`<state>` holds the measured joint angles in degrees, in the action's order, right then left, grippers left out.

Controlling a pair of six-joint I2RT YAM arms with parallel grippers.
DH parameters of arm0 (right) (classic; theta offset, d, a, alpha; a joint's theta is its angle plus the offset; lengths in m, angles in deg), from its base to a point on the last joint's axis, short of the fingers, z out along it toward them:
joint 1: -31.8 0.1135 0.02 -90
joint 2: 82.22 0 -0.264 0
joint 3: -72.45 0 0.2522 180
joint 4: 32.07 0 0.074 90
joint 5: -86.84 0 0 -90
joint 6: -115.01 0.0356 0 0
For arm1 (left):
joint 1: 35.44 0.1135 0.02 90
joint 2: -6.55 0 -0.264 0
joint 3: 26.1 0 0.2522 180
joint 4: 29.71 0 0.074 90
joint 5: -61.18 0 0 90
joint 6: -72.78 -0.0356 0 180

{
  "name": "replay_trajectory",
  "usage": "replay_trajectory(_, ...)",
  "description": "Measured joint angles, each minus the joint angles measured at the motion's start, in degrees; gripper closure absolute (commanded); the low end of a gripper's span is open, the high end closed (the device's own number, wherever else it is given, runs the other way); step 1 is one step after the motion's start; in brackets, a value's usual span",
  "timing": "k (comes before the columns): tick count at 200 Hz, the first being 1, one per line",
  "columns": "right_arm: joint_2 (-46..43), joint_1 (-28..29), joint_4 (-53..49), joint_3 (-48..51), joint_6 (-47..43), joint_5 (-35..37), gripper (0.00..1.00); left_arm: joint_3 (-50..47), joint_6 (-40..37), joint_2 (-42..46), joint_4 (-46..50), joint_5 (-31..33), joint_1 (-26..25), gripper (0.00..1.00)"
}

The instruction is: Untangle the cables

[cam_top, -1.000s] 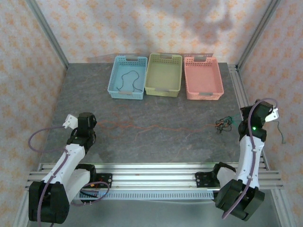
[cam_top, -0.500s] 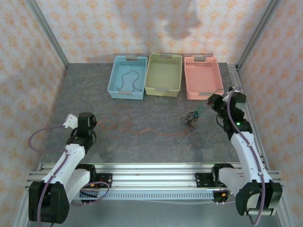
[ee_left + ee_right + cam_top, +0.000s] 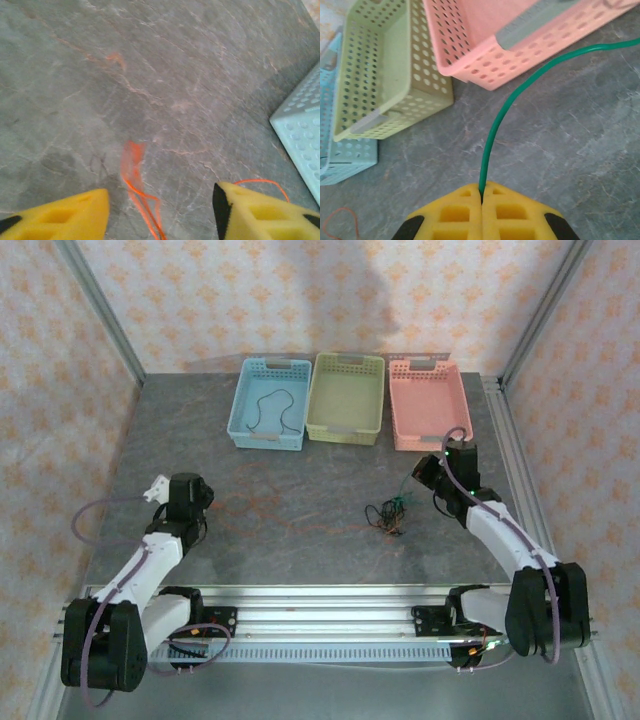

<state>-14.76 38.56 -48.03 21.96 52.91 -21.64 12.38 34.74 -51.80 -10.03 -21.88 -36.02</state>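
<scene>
The tangled cables (image 3: 385,516), black, green and orange strands, lie bunched right of the table's middle. My right gripper (image 3: 424,474) sits just up and right of the knot, shut on the green cable (image 3: 494,125), which arcs up out of the closed yellow jaws (image 3: 481,192). My left gripper (image 3: 200,495) is at the left of the table, open. In the left wrist view an orange cable (image 3: 134,181) lies on the table between the spread yellow fingers of the left gripper (image 3: 161,200), untouched. A black cable (image 3: 272,410) rests loose in the blue basket (image 3: 240,408).
Three baskets stand in a row at the back: blue, a yellow-green basket (image 3: 345,434) and a pink basket (image 3: 430,444). The pink basket (image 3: 485,60) is close ahead of the right gripper. Metal frame rails run along the near and right table edges.
The left gripper has opened and let go of the orange cable. The right arm has swung left, dragging the knot by the green cable from the right edge toward the middle.
</scene>
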Motion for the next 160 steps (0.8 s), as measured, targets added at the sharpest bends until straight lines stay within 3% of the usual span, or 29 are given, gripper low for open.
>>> replay_trajectory(35, 1.11, 0.00, 3.26, 1.62, 1.22, 2.32, 1.00, 5.64, -3.21, -1.44, 1.90, -4.68, -0.26, 0.22)
replay_trajectory(55, 1.49, 0.00, 4.28, 1.95, 1.68, 3.39, 1.00, 10.54, -5.88, -0.48, 4.94, -4.79, -3.50, 0.20)
replay_trajectory(95, 1.49, 0.00, 5.86, 2.97, 2.27, 5.84, 1.00, 24.46, -14.69, -4.00, 12.04, -2.64, -21.97, 0.20)
replay_trajectory(138, 1.46, 0.00, 5.92, 3.48, 2.32, 7.91, 1.00, 41.90, -26.73, -25.75, 23.45, -4.50, -37.44, 0.20)
replay_trajectory(160, 1.49, 0.00, 5.99, 3.54, 2.34, 8.39, 1.00, 46.45, -31.19, -34.91, 29.29, -6.49, -42.10, 0.19)
